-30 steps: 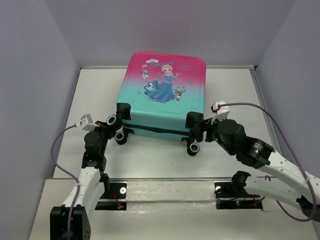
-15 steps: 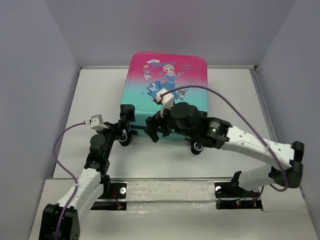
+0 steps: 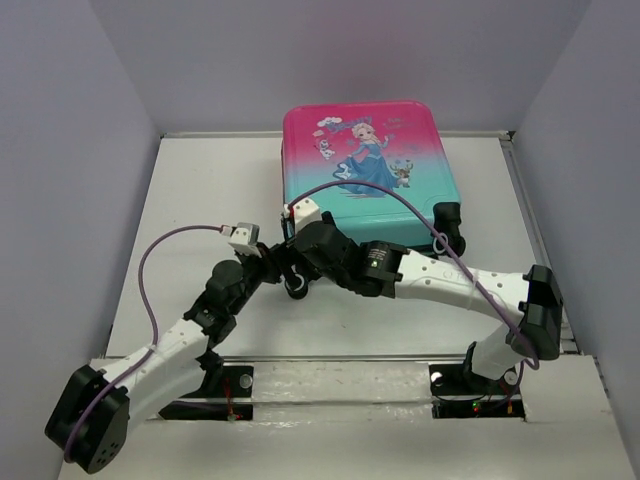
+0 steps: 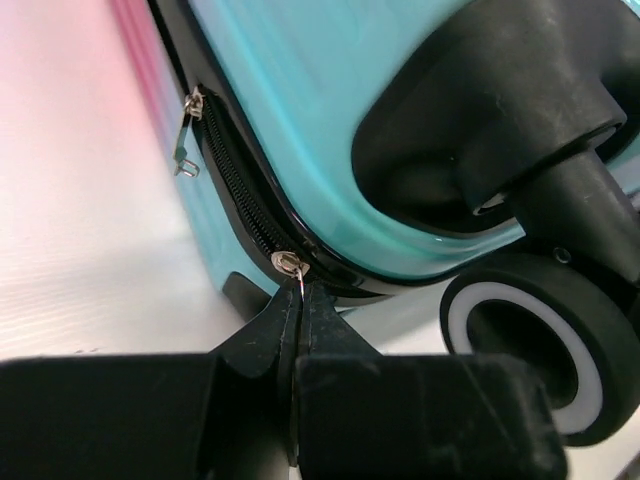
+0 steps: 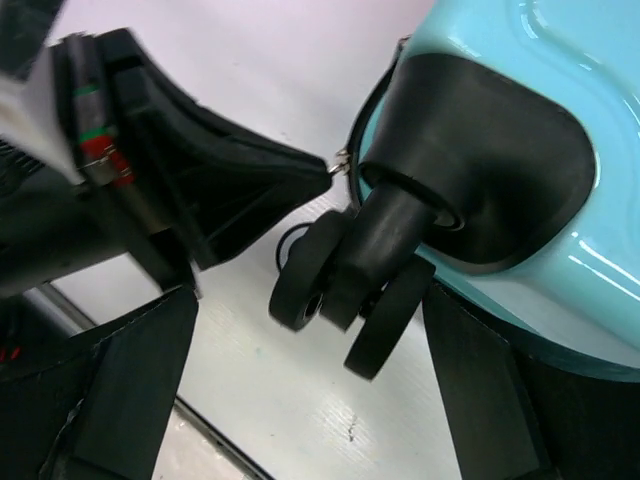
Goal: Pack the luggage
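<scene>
The luggage (image 3: 365, 165) lies flat and closed at the back right of the table, its pink-to-teal lid with the princess picture facing up. My left gripper (image 4: 300, 290) is shut on a small metal zipper pull (image 4: 291, 265) at the suitcase's near left corner, beside a black wheel (image 4: 530, 350). A second zipper pull (image 4: 188, 130) hangs further along the zip. My right gripper (image 5: 310, 300) stands open with that same corner's twin wheel (image 5: 335, 290) between its fingers, not touching them. In the top view both grippers meet at this corner (image 3: 290, 270).
The right arm (image 3: 450, 280) stretches across the table's front from the right base. Another black wheel (image 3: 447, 222) sticks out at the suitcase's near right corner. Grey walls (image 3: 80, 150) enclose the white table (image 3: 200, 200) on three sides.
The luggage has shifted right and turned. My right gripper left the right wheel, swung across to the left corner wheel and opened wide. My left gripper moved right, still shut at that corner.
</scene>
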